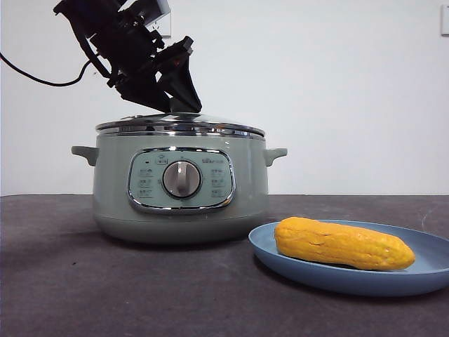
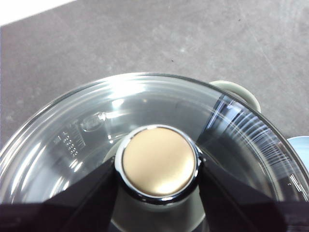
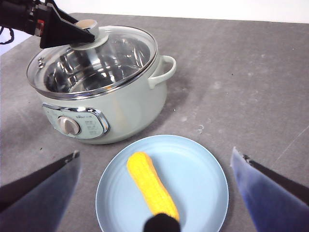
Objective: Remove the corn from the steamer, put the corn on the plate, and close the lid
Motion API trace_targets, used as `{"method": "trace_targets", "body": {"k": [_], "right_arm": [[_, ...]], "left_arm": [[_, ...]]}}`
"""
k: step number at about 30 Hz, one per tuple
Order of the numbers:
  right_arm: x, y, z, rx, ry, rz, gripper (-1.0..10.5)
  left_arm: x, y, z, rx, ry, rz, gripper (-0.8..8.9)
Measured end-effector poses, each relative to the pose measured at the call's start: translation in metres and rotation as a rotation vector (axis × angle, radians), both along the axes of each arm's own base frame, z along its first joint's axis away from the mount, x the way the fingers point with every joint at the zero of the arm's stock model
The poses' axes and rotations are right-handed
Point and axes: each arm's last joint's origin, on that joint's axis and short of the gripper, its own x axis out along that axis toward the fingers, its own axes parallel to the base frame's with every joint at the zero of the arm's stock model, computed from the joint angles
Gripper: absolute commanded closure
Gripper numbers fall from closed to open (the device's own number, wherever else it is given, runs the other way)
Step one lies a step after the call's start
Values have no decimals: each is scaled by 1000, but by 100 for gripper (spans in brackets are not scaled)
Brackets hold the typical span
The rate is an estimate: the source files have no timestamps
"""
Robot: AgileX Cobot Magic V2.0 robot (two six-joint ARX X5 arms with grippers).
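The pale-green steamer (image 1: 181, 210) stands on the dark table with the glass lid (image 1: 181, 126) resting on its rim. My left gripper (image 1: 184, 105) comes down from the upper left and is shut on the lid's knob (image 2: 158, 161), one jaw on each side. The yellow-orange corn (image 1: 344, 243) lies on its side on the light-blue plate (image 1: 309, 270), to the right of the steamer. In the right wrist view, my right gripper (image 3: 157, 191) hangs open and empty above the plate (image 3: 203, 179) and corn (image 3: 152, 187). The steamer (image 3: 130, 111) and lid (image 3: 111, 58) show beyond them.
The steamer's side handle (image 2: 241, 92) sticks out toward the plate. A black cable (image 1: 42, 78) hangs from the left arm at the upper left. The dark grey tabletop (image 1: 84, 281) runs back to a white wall.
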Motion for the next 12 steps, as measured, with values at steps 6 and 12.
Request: {"method": "trace_targets", "body": {"k": [6,12], "right_arm": [[0,0,0,0,0,0,410],[0,0,0,0,1,1,410]], "left_arm": [[0,0,0,2,3,1,820],[1,-1,-2,5,11,-1,819]]}}
